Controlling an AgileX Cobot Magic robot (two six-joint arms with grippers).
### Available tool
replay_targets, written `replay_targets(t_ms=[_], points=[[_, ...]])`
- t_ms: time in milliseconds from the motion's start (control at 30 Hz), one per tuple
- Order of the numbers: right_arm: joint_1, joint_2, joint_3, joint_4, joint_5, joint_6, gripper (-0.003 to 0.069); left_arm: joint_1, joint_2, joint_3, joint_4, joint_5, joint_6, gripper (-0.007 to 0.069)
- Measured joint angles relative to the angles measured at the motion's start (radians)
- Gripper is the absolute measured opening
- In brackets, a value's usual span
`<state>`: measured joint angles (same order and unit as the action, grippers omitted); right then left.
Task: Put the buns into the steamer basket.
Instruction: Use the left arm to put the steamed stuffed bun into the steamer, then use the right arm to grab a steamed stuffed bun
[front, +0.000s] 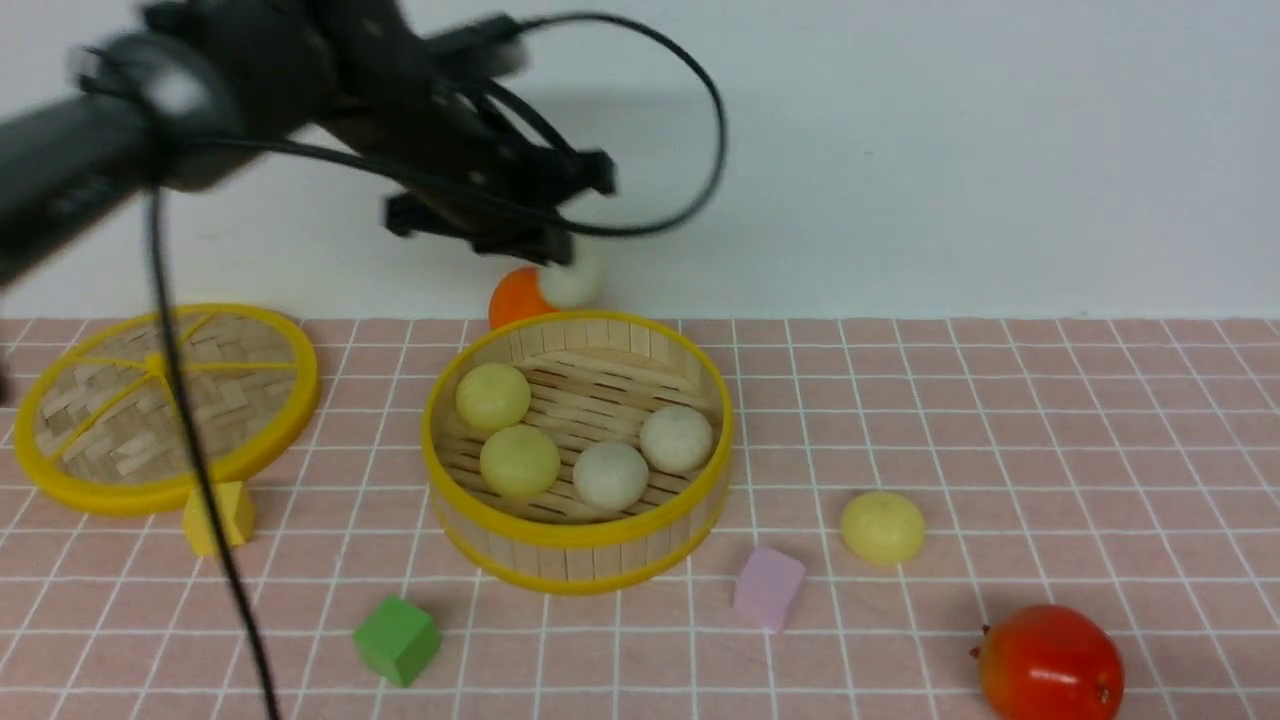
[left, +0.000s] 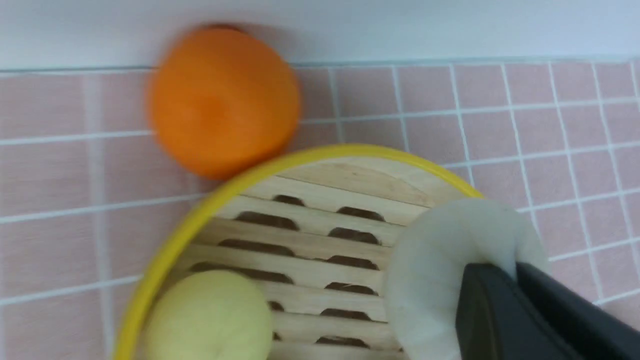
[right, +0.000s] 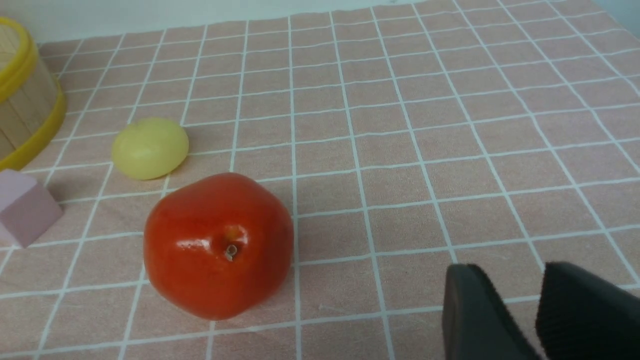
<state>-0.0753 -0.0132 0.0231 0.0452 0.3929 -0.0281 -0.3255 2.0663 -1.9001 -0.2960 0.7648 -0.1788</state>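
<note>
While my left gripper (front: 550, 250) is clamped on an off-white bun (front: 572, 280) above the far rim of the steamer basket (front: 575, 540), four buns (front: 519, 461) already lie on its slats and one pale yellow bun (front: 882, 527) sits on the tabletop (front: 1000, 420) to the basket's right, so I judge two remain. The left wrist view shows the held bun pinched over the slats beside the orange ball (left: 222, 100); only the right wrist view shows my right gripper (right: 522, 272), jaws apart and empty, near the red fruit (right: 218, 245).
</note>
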Motion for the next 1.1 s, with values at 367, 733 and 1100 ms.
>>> replay_targets(t_ms=[367,733,1100], points=[[0.0,0.0,0.0,0.0,0.0,0.0,0.0239,0.002,0.165,-0.008,-0.003,-0.096,-0.021,0.0034],[0.0,0.0,0.0,0.0,0.0,0.0,0.0239,0.002,0.084,-0.102,0.263,0.144,-0.187,0.0496],[0.0,0.0,0.0,0.0,0.0,0.0,0.0239,0.002,-0.507,-0.11,0.352,0.459,-0.215,0.0427]])
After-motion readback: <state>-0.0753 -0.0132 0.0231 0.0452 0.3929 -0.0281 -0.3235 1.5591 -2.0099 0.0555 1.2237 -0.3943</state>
